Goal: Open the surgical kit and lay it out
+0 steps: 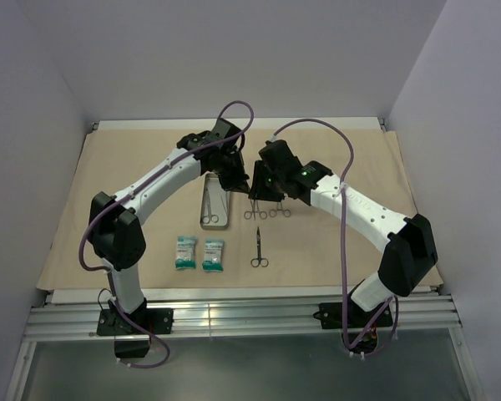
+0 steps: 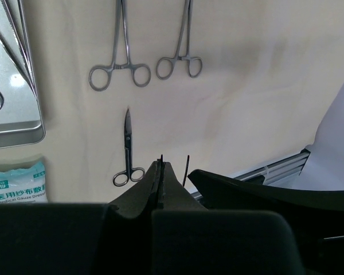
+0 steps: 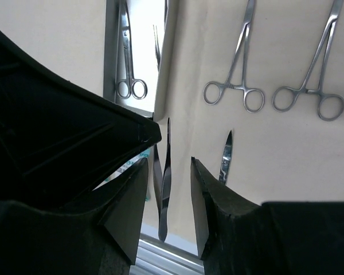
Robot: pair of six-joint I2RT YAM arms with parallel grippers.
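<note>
The tan drape [image 1: 334, 167] lies spread on the table. The grey tray [image 1: 207, 219] holds ring-handled scissors [image 3: 129, 69]. Two forceps [image 2: 119, 69] [image 2: 180, 60] and small scissors [image 2: 127, 149] lie on the drape right of the tray. Two teal-white packets [image 1: 186, 251] [image 1: 213, 254] lie in front of the tray. My left gripper [image 2: 161, 169] is shut on thin tweezers [image 3: 163, 183] and holds them above the drape. My right gripper [image 3: 168, 163] is open, with one finger on each side of the hanging tweezers and not touching them.
Both arms meet over the middle of the drape, just right of the tray. The aluminium rail [image 1: 250, 313] runs along the near table edge. White walls close in the left, back and right sides.
</note>
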